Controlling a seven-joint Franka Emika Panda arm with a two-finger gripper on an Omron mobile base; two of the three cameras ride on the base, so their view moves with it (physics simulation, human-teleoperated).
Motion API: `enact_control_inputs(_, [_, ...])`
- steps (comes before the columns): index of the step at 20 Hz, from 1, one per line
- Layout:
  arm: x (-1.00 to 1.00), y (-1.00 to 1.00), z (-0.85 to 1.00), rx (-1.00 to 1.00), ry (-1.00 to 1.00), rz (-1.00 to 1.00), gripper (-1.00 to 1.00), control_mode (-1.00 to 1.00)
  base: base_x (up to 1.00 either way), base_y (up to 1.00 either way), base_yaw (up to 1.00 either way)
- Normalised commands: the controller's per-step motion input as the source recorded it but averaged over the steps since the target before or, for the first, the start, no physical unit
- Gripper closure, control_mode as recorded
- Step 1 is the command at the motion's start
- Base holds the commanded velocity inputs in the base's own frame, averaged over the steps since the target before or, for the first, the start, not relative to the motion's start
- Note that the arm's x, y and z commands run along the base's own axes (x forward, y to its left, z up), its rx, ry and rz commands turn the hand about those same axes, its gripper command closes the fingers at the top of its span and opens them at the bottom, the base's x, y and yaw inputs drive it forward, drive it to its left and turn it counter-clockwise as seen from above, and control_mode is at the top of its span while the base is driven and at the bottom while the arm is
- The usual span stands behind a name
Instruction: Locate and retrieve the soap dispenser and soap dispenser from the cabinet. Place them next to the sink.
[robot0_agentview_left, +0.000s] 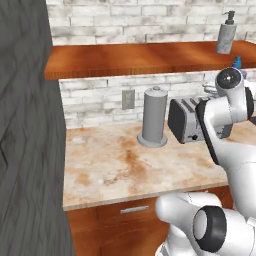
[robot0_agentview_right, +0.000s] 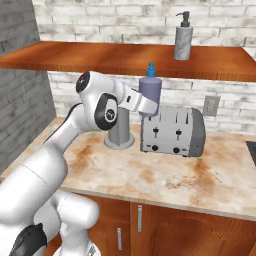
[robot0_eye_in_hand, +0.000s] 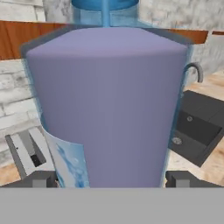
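Gripping blue-purple soap dispenser (robot0_eye_in_hand: 109, 109), claw (robot0_eye_in_hand: 111, 178); pale label illegible.

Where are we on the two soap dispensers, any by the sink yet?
Done: the blue-purple soap dispenser is off the wooden shelf. In hand: the gripper is shut on it, carrying it above the toaster. Left: set it beside the sink, then fetch the speckled grey soap dispenser, which stands on the shelf. Nothing is by the sink yet.
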Motion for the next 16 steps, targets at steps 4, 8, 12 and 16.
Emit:
enact_control_inputs(4, [0.4, -0.72, -0.47, 0.05, 0.03, -0.08, 1.0, -1.0, 0.0, 0.0, 0.0])
enact_control_inputs(8, [0.09, -0.8, -0.66, 0.0, -0.11, -0.08, 1.0, -1.0, 0.0, 0.0, 0.0])
enact_control_inputs(12, [0.04, -0.84, -0.76, -0.01, -0.08, -0.1, 1.0, -1.0, 0.0, 0.0, 0.0])
enact_control_inputs(16, [0.11, -0.85, -0.69, -0.02, -0.04, -0.09, 1.0, -1.0, 0.0, 0.0, 0.0])
